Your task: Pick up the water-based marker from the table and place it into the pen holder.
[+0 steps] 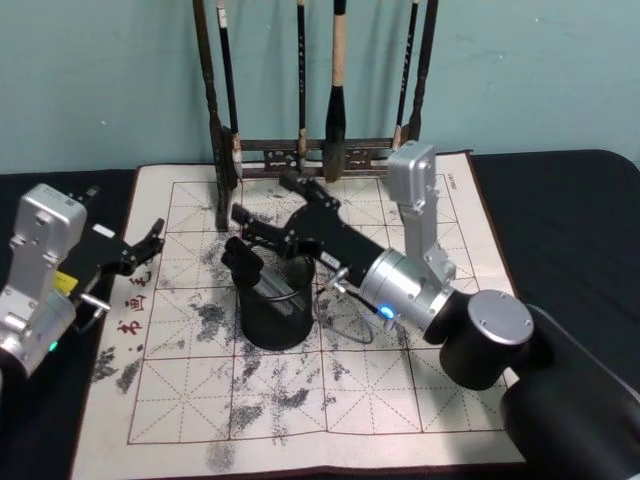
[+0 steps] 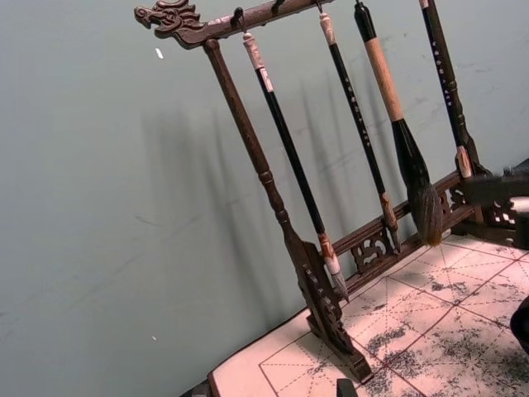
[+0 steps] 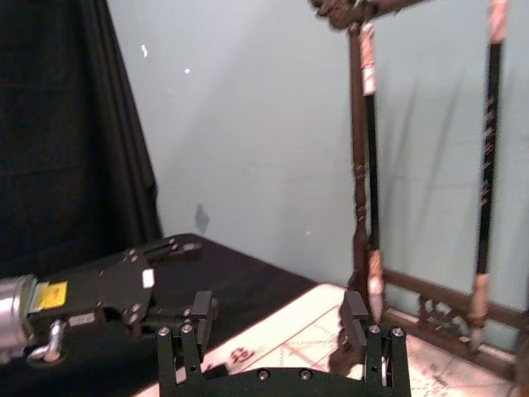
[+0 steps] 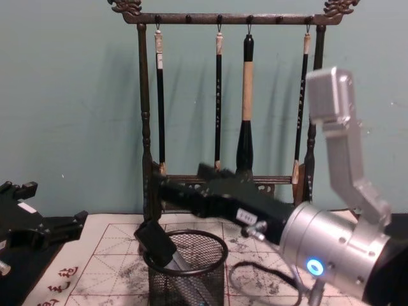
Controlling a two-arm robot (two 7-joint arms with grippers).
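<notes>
The right hand point(image 1: 243, 242) hovers over the pen holder point(image 1: 275, 318), fingers spread wide, with the water-based marker point(image 4: 185, 268) apparently leaning inside just below it, so the placing looks done and withdrawal upward seems next.

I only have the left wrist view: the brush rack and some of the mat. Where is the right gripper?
Observer: The right gripper is over the pen holder, one finger at its rim.
Operator: Is it holding the marker?
Observer: No. The right wrist view shows its jaws apart with nothing between them.
Operator: So where is the marker?
Observer: A pale slanted shaft lies inside the holder, most likely the marker.
</notes>
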